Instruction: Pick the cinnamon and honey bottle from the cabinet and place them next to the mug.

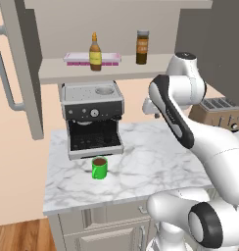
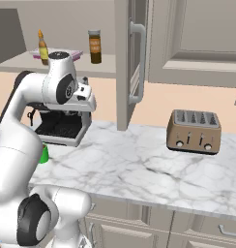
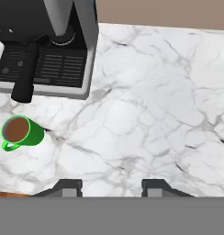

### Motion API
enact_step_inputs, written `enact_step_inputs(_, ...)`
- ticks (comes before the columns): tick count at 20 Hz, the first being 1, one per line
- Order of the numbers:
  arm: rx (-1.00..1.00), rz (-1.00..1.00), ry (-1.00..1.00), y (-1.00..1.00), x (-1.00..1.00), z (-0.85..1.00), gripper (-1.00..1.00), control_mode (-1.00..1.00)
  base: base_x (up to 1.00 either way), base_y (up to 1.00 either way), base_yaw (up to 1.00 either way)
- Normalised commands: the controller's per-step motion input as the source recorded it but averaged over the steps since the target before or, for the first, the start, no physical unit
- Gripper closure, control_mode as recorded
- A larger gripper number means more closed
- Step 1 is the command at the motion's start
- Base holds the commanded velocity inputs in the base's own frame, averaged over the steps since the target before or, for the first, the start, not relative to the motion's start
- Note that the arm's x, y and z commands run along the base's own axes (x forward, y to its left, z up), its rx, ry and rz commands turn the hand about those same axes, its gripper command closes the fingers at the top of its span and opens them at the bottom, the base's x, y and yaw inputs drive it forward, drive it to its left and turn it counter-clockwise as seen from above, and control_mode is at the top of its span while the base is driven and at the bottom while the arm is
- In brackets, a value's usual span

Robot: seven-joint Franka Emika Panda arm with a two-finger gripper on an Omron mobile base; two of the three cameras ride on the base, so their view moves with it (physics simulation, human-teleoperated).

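Meanwhile, mug (image 3: 21,132) near counter (image 3: 146,114) edge

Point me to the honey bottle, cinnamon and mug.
honey bottle (image 1: 95,56), left base view, on its yellow label.
cinnamon (image 1: 142,47), left base view, on its orange-brown label.
mug (image 3: 27,132), hand view, on its green side wall.

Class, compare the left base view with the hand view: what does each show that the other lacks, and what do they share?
Left base view alone: the cabinet with its door open, the honey bottle and the cinnamon on its shelf, and a toaster. Hand view alone: the gripper, its fingertips apart over bare marble. Both: the green mug of brown liquid, the coffee machine and the marble counter.
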Motion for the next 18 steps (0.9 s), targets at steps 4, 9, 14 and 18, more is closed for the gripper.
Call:
enact_step_inputs(4, 0.0, 0.02, -0.03, 0.08, -0.26, 0.0, -1.0, -1.0, 0.0, 0.0, 0.0)
enact_step_inputs(9, -0.02, 0.0, -0.13, 0.23, -0.06, 0.0, -1.0, -1.0, 0.0, 0.0, 0.0)
enact_step_inputs(14, 0.0, 0.0, -0.35, 0.04, -0.02, 0.4, -1.0, -1.0, 0.0, 0.0, 0.0)
enact_step_inputs(18, 0.0, 0.0, -0.47, 0.0, 0.0, 0.87, -1.0, -1.0, 0.0, 0.0, 0.0)
